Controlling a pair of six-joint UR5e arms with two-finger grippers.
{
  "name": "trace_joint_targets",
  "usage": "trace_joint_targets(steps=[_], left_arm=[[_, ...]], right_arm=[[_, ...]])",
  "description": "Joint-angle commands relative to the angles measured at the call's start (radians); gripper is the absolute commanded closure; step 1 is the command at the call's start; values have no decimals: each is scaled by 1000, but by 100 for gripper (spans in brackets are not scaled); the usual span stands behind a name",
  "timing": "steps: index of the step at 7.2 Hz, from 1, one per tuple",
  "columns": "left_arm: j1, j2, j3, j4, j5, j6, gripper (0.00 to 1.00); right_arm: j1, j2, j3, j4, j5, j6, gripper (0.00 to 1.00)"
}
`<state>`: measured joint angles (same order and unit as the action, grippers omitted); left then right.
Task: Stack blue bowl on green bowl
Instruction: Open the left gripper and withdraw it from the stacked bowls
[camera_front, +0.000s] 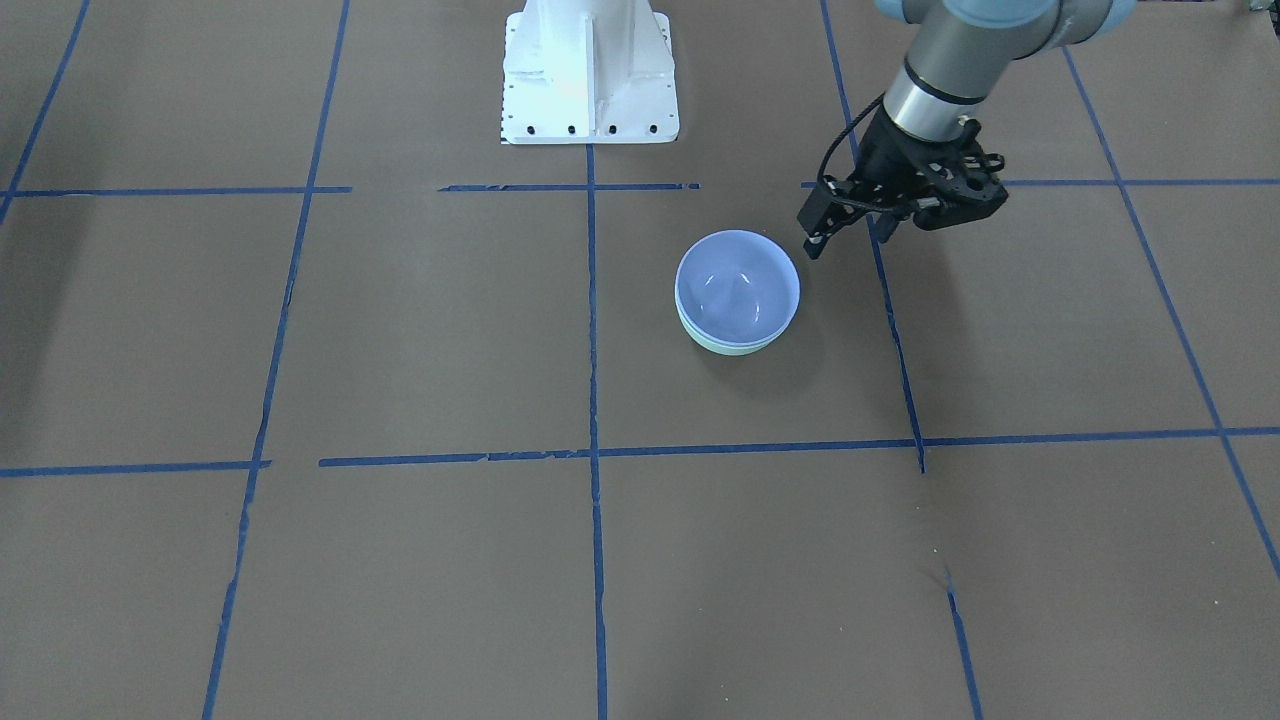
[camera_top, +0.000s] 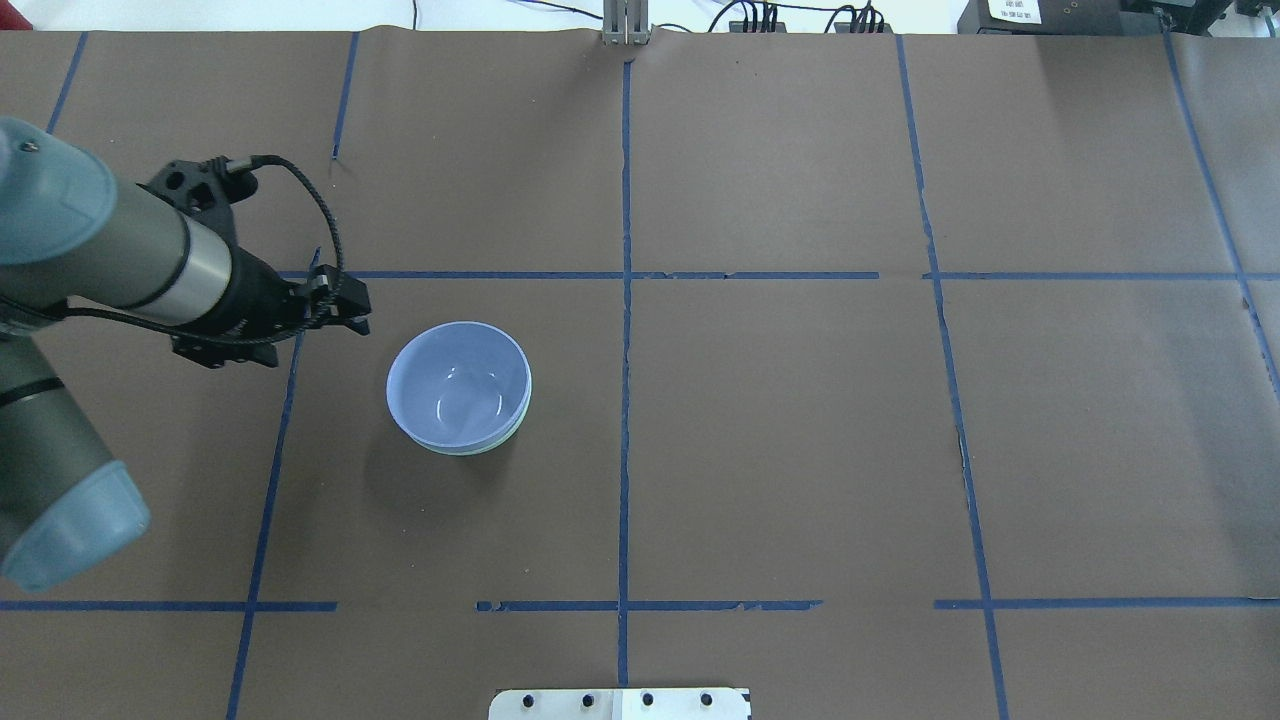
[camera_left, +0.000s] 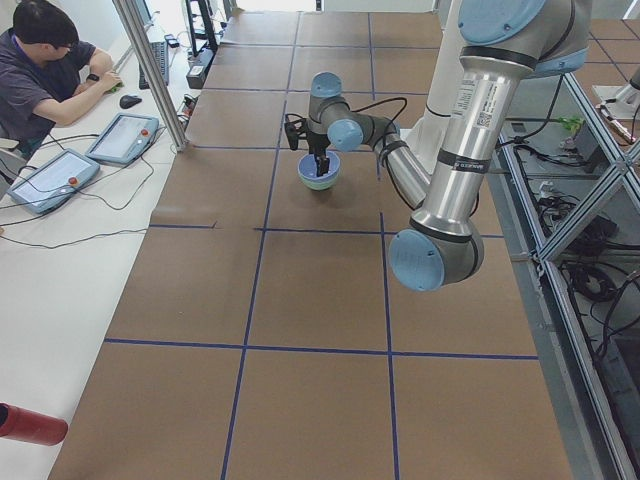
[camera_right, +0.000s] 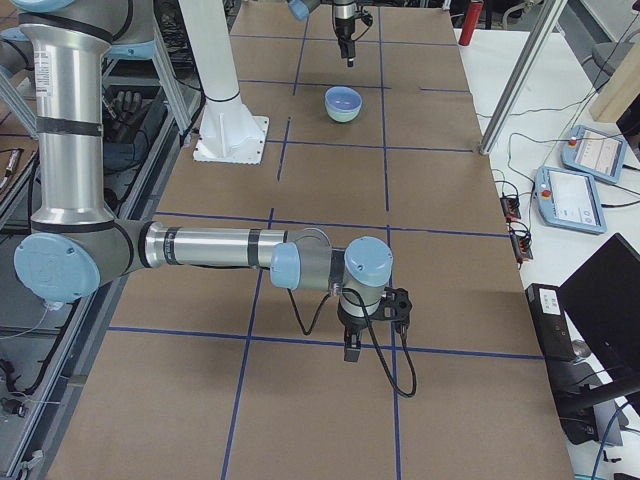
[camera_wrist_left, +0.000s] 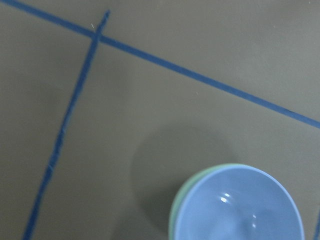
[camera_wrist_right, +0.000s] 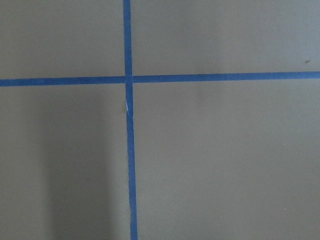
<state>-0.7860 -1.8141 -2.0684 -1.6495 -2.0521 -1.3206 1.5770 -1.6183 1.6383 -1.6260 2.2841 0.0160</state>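
Observation:
The blue bowl (camera_front: 738, 285) sits nested inside the green bowl (camera_front: 735, 348), upright on the brown table. Only a thin mint rim of the green bowl (camera_top: 472, 449) shows under the blue bowl (camera_top: 460, 385). My left gripper (camera_front: 848, 236) hangs open and empty just beside the stack, apart from it, on the robot's left. The left wrist view shows the blue bowl (camera_wrist_left: 240, 210) in the green bowl (camera_wrist_left: 175, 212) at its lower right. My right gripper (camera_right: 352, 352) points down over bare table far from the bowls; I cannot tell if it is open or shut.
The table is brown paper marked with blue tape lines (camera_top: 625, 300). A white stand is behind the bowls. An operator (camera_left: 45, 70) and tablets (camera_left: 50, 180) sit past the table's far edge. A red cylinder (camera_left: 30, 425) lies off the table corner.

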Motion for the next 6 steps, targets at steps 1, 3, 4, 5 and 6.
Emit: trace_joint_targets(steps=[1, 3, 4, 5, 6], left_arm=[[-230, 175, -7, 2, -140, 447, 0], [-405, 345, 17, 13, -149, 945, 0], [-529, 398, 78, 14, -163, 1177, 0], [-621, 432, 143, 16, -163, 1365, 0], [-727, 446, 224, 23, -175, 1506, 0]], right_arm=[[0, 1, 0, 0, 0, -1, 0], [0, 0, 0, 0, 0, 1, 0], [0, 0, 0, 0, 0, -1, 0], [0, 1, 0, 0, 0, 1, 0], [0, 0, 0, 0, 0, -1, 0]])
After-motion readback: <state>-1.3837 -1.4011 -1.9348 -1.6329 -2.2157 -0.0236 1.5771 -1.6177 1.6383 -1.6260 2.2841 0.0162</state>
